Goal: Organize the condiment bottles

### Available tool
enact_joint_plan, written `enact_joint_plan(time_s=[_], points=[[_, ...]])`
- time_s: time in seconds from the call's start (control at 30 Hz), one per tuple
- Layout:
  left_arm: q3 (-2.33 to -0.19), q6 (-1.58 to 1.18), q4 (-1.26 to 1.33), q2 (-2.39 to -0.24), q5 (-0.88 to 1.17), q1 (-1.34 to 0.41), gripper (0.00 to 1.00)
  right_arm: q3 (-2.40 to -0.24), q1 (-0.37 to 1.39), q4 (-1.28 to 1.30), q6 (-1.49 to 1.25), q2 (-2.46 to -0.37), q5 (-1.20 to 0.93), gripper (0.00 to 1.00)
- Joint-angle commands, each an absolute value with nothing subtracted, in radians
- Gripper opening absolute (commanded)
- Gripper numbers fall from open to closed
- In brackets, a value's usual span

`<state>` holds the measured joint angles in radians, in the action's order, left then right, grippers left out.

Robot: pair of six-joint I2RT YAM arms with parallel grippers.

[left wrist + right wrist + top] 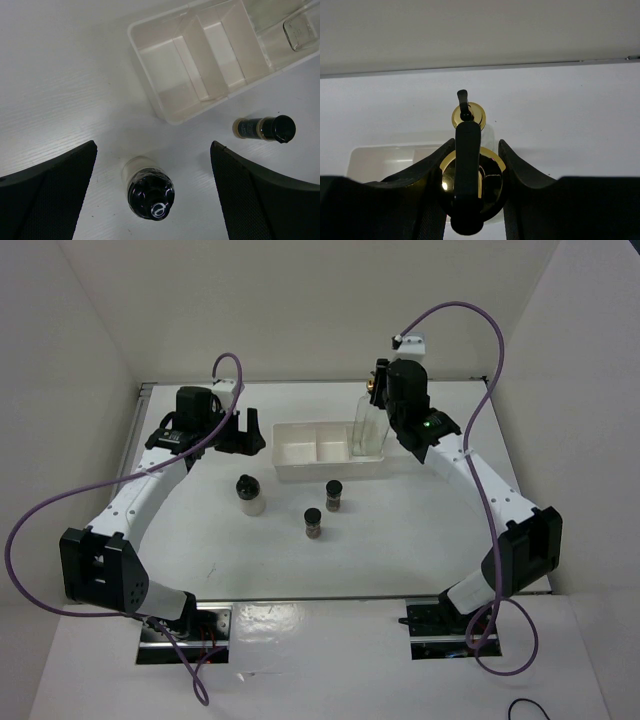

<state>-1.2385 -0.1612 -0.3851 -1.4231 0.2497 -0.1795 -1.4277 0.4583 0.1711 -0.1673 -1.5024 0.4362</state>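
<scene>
A tall clear glass bottle with a gold pourer top stands in the right compartment of the white tray. My right gripper is shut on its top. The gold top of a second tall bottle shows just beyond it. A whitish black-capped jar stands upright on the table, below and between the spread fingers of my open left gripper. Two small dark jars stand in front of the tray; one appears in the left wrist view.
The tray's left and middle compartments hold nothing. White walls enclose the table on the left, back and right. The arm bases sit at the near edge.
</scene>
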Motion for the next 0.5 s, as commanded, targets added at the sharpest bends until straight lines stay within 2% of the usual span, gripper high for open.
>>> enact_joint_plan(time_s=[0.0,0.47], points=[[-1.281,-0.164,-0.348,-1.428,0.253,-0.183,1.00,-1.480,0.477,0.035,-0.186,-1.502,0.474,0.00],[-1.290,-0.164,-0.357,-1.428,0.235,-0.183,1.00,-1.324,0.497,-0.051,-0.244,-1.493,0.517,0.00]])
